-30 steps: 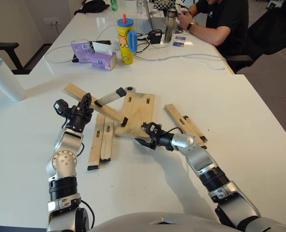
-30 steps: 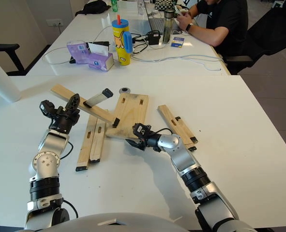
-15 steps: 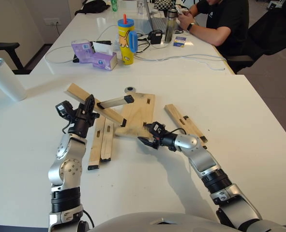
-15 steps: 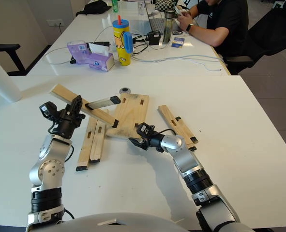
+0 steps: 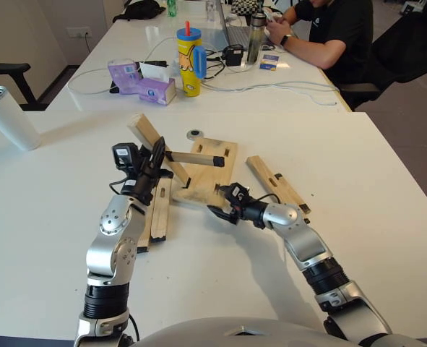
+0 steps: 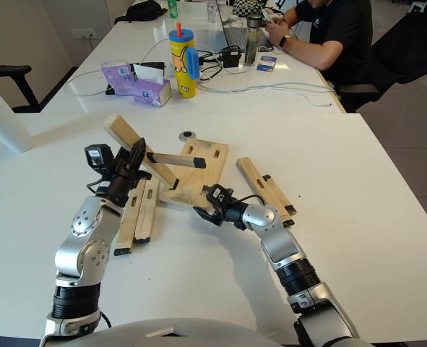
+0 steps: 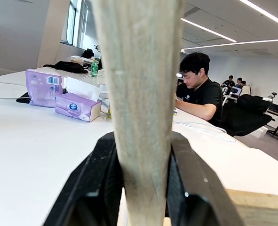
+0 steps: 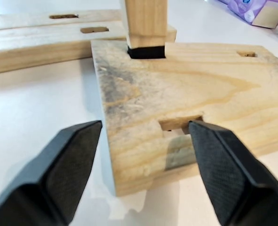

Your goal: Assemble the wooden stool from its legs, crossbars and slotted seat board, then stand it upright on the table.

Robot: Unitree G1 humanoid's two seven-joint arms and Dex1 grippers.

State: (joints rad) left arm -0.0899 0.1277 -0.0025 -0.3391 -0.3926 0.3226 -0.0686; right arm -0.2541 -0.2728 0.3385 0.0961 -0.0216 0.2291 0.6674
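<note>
My left gripper (image 5: 152, 163) is shut on a wooden leg (image 5: 147, 133), seen close up as the leg (image 7: 139, 70) between its black fingers (image 7: 106, 183). The leg stands tilted, its black-tipped lower end (image 8: 146, 47) resting on the slotted seat board (image 5: 212, 175). A dark-ended crossbar (image 5: 195, 157) sticks out sideways from it over the board. My right gripper (image 5: 223, 210) is open at the board's near corner, and its fingers (image 8: 68, 165) straddle the seat board (image 8: 190, 89) without touching it. Two more legs (image 5: 152, 214) lie flat below the left gripper.
Another pair of joined legs (image 5: 278, 184) lies right of the board. A small metal disc (image 5: 195, 134) sits behind it. A white tumbler (image 5: 8, 119) stands far left; a yellow cup (image 5: 189, 61) and tissue packs (image 5: 144, 83) are on the table behind.
My left gripper has moved right and swung the leg up from lying low to a steep tilt; the crossbar swung round over the board. The right gripper has stayed by the board's corner.
</note>
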